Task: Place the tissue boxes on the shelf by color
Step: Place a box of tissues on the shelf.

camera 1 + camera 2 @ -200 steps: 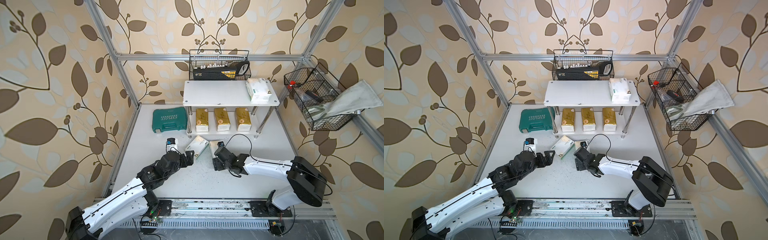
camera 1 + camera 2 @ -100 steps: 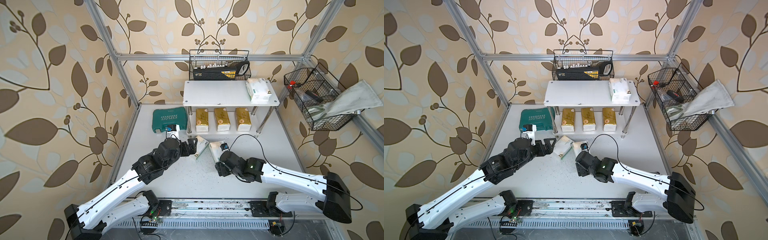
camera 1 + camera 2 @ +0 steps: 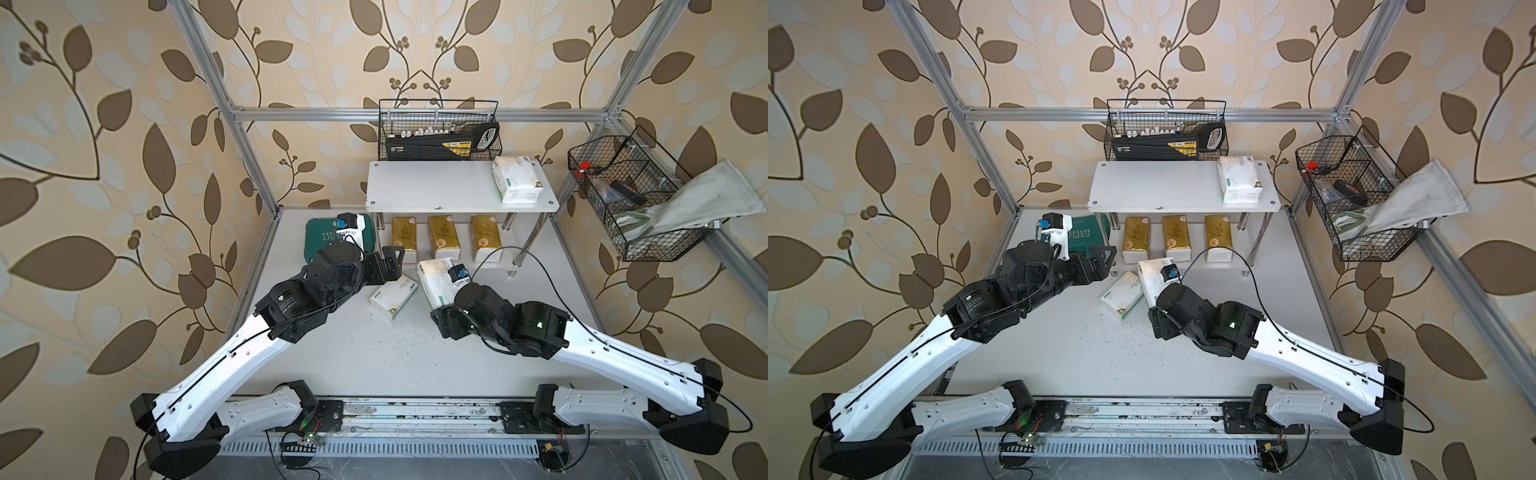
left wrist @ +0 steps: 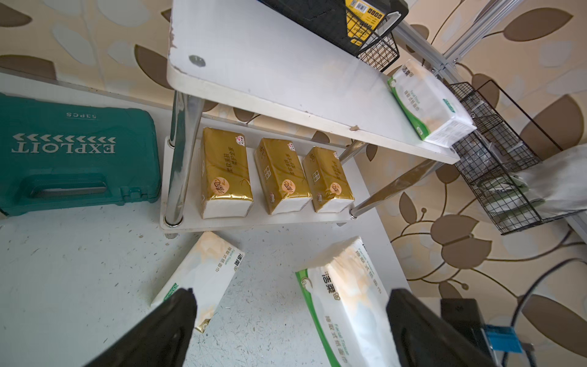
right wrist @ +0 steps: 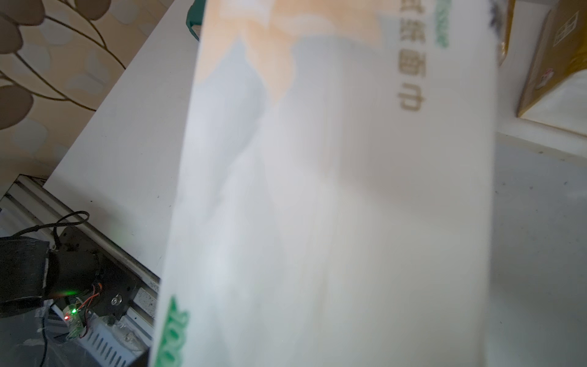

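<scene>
The white two-tier shelf (image 3: pixel 432 189) stands at the back. Three gold tissue boxes (image 3: pixel 444 237) (image 4: pixel 279 174) sit side by side on its lower board. One white tissue box with green labels (image 3: pixel 517 179) (image 4: pixel 428 101) lies at the right end of the top board. My right gripper (image 3: pixel 441 309) is shut on another white tissue box (image 3: pixel 434 280) (image 5: pixel 333 190), held tilted just in front of the shelf; it fills the right wrist view. A third white box (image 3: pixel 393 296) (image 4: pixel 203 279) lies flat on the table. My left gripper (image 3: pixel 390 257) (image 4: pixel 290 317) hangs open above it, holding nothing.
A green tool case (image 3: pixel 318 241) (image 4: pixel 73 152) lies left of the shelf, partly under my left wrist. A black wire basket (image 3: pixel 440 133) hangs behind the shelf, another (image 3: pixel 627 199) on the right wall with a grey cloth (image 3: pixel 702 199) draped out.
My right gripper has lifted its white tissue box off the table and tilted it up toward the shelf. My left gripper has moved back toward the shelf's left leg, still open.
</scene>
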